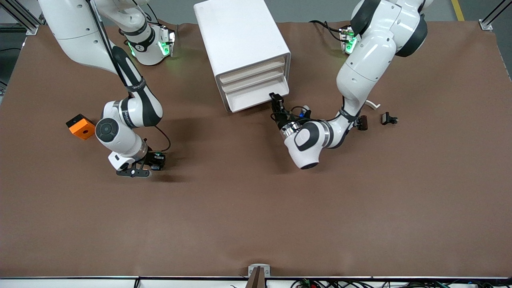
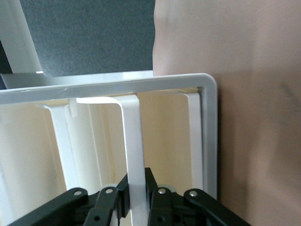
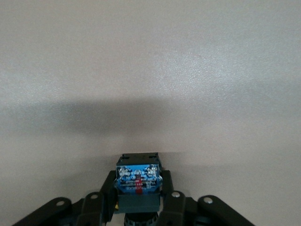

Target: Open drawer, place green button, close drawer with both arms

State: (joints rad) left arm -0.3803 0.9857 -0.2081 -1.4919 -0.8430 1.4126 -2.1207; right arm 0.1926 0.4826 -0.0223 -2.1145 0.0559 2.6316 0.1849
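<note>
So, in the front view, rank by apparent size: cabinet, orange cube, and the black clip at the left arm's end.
1. cabinet, by far the largest
2. orange cube
3. black clip, the smallest
</note>
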